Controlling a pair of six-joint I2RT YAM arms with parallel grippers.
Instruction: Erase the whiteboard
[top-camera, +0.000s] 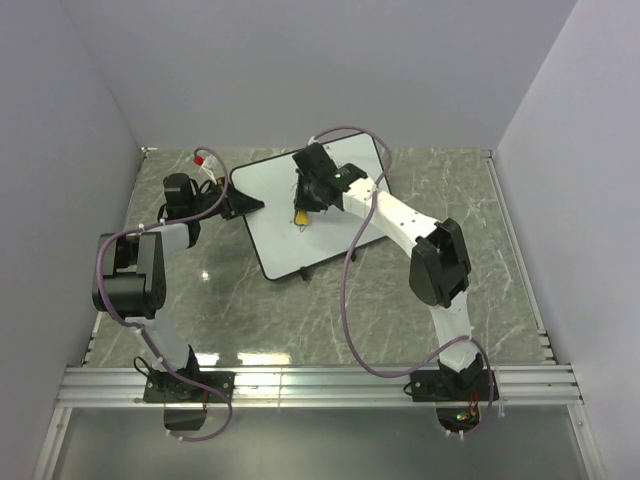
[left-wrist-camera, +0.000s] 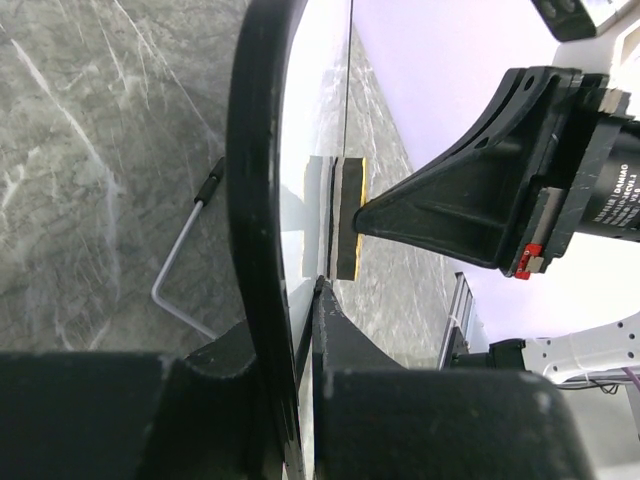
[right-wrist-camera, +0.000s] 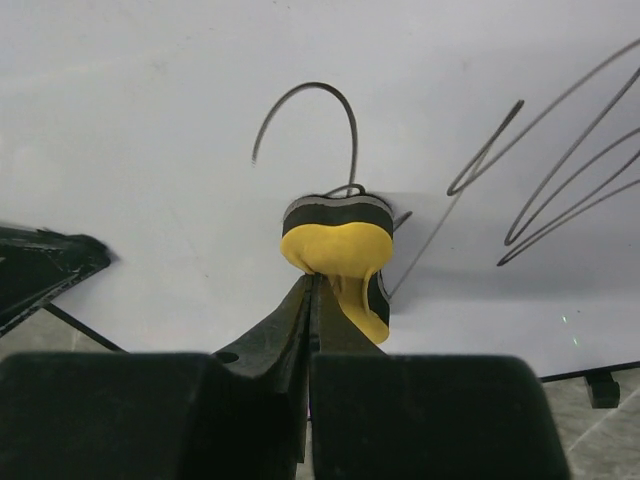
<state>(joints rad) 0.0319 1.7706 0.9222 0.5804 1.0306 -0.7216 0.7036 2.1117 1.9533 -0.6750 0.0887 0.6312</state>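
I have the whiteboard (top-camera: 275, 220) held up at a tilt over the table (top-camera: 250, 300). 2 sets of dark pen marks show on its surface: a hooked line (right-wrist-camera: 310, 86) and looping scribbles (right-wrist-camera: 550, 180) beside it. At the foot of the hook, the right pincer (right-wrist-camera: 312, 298) pinches a yellow eraser (right-wrist-camera: 335, 245), its dark felt face pressed to the board. At the board's left rim, the left pincer (left-wrist-camera: 288, 320) is clamped on the black edge.
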